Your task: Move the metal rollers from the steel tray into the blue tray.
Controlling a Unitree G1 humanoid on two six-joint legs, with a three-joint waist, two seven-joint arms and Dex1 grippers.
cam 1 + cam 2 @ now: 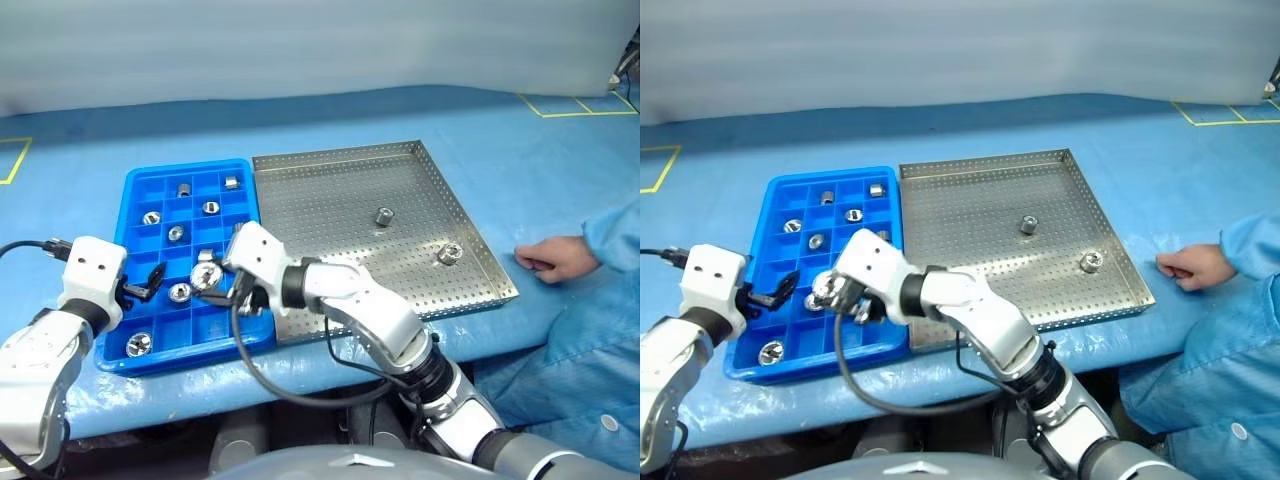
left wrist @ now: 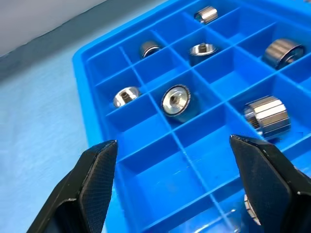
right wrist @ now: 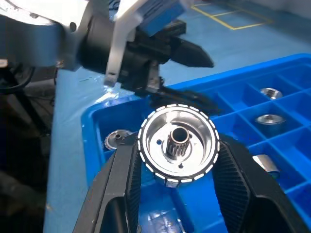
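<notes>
Blue-covered table [image 1: 330, 120]: blue tray [image 1: 135, 195], steel tray [image 1: 340, 205] touching, person's hand [image 1: 555, 258].

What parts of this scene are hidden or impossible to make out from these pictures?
- Bright blue plastic compartment tray: head views, several near compartments covered by the right gripper and its arm.
- Shiny silver metal roller held by that gripper: right wrist view, its underside and the compartment beneath are hidden.
- Person's hand: the picture's edge cuts off the rest.
</notes>
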